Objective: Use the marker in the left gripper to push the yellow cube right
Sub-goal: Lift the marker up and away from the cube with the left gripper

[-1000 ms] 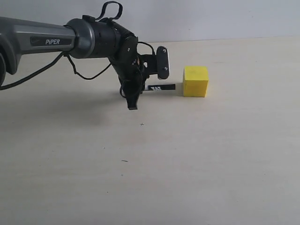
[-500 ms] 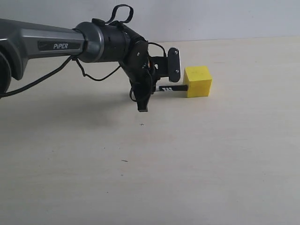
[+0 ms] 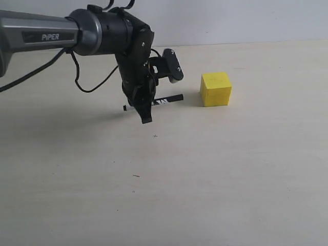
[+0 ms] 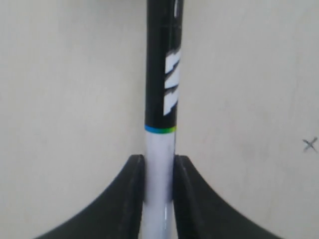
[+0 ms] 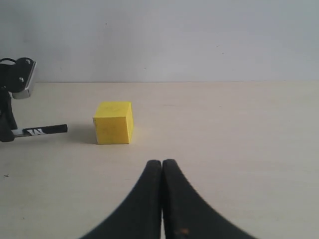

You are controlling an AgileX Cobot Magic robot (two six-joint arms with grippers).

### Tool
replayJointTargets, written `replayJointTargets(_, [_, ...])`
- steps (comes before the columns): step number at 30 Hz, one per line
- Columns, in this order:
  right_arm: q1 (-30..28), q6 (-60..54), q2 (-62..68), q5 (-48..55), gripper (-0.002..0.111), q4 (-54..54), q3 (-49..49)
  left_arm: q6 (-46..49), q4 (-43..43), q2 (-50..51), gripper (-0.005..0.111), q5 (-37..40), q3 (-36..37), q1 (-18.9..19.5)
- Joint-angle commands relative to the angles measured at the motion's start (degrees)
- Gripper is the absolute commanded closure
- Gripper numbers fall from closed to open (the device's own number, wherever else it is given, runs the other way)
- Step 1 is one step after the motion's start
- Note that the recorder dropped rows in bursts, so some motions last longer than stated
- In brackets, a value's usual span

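Note:
The yellow cube (image 3: 216, 89) sits on the pale table, right of my left gripper (image 3: 145, 109). That gripper is shut on the marker (image 3: 163, 100), gripping its white barrel (image 4: 159, 174). The black cap half (image 4: 162, 64) points toward the cube and slants slightly upward. A clear gap separates the marker's tip from the cube's left face. In the right wrist view the cube (image 5: 113, 122) lies ahead and the marker (image 5: 42, 131) to its side. My right gripper (image 5: 162, 165) is shut with nothing in it, well short of the cube.
A black cable (image 3: 84, 84) loops under the left arm (image 3: 46, 36). Small pen marks (image 3: 155, 136) dot the table in front of the gripper. A pale wall (image 3: 230, 20) stands behind the table's far edge.
Half a second ago the marker tip touched the cube, which had shifted slightly right. Since then the left gripper has drawn back left, the marker has tilted, and a gap has opened.

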Motion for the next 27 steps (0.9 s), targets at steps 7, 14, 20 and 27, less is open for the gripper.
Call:
replayJointTargets(7, [-0.3, -0.4, -0.3, -0.4, 0.108, 0.2, 0.3, -21.9, 0.3, -8.3, 0.107, 10.9, 10.1, 0.2])
replayJointTargets(14, [-0.3, -0.4, -0.3, -0.4, 0.108, 0.2, 0.3, -23.1, 1.4, -17.4, 0.107, 0.1, 24.6, 0.6])
replayJointTargets(20, [-0.3, -0.4, -0.3, -0.4, 0.108, 0.2, 0.3, -38.7, 1.0, -27.3, 0.107, -13.7, 32.6, 0.6])
replayJointTargets(27, [-0.3, -0.4, -0.3, -0.4, 0.108, 0.2, 0.3, -63.6, -6.3, -32.3, 0.107, -10.1, 33.9, 0.6])
